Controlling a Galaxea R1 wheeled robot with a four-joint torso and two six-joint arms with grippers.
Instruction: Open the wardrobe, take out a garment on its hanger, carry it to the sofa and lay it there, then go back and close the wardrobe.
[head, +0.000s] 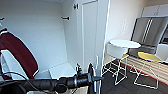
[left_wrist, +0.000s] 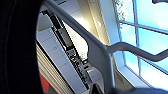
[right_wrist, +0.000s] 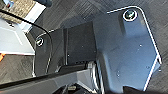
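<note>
A white-walled room with dark carpet tile runs off to a kitchen corner, where one stainless refrigerator (head: 147, 32) stands well beyond the arm's tip. The wardrobe (head: 62, 37) stands open in front of the camera: its white interior is exposed, one door (head: 91, 35) swung out just above and behind the left gripper (head: 93, 78), and one short dark rod stub (head: 65, 18) juts from the inner wall high above it. One dark red garment (head: 18, 53) hangs inside, back along the arm from the gripper, with a white garment (head: 10, 66) just below it. A white shelf (head: 61, 70) lies close behind the forearm.

Beyond the gripper, past the door edge, stands one round white table (head: 125, 44) with two wire-legged chairs: a white-shelled one (head: 116, 53) nearer and a yellow-seated one (head: 148, 57) farther out.

The left arm comes in low and reaches across to the door edge. Whether its fingers are apart or together I cannot tell. In the left wrist view a thin pale bar with a curved branch (left_wrist: 100, 50), possibly the hanger, crosses close to the camera against ceiling and window (left_wrist: 145, 32), and a black mass (left_wrist: 17, 47) sits beside it.

The right wrist view looks down at carpet; its fingers cannot be made out.
</note>
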